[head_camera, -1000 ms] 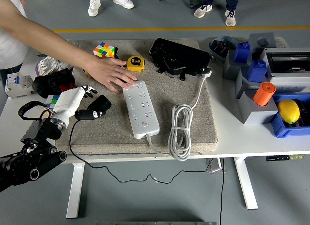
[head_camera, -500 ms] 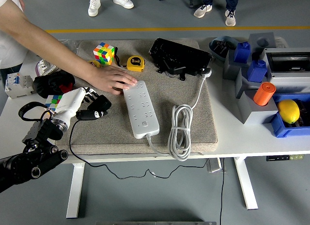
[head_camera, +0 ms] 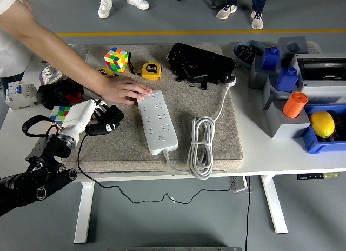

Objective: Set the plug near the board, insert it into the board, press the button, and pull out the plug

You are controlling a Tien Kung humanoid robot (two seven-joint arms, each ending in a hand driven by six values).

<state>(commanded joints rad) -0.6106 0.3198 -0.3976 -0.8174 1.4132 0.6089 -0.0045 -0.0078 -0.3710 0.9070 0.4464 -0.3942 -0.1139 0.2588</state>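
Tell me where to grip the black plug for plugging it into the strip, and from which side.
Grip the black plug by its blocky body, coming from the left, as the left hand does. Its cable trails off toward the table edge, and the power strip lies to its right, so that side should stay free.

You see: white table [head_camera: 292,156] | on it directly: beige mat [head_camera: 216,137] at centre | grey and blue bins [head_camera: 286,107] right | breaker [head_camera: 16,93] and black cloth [head_camera: 57,91] left
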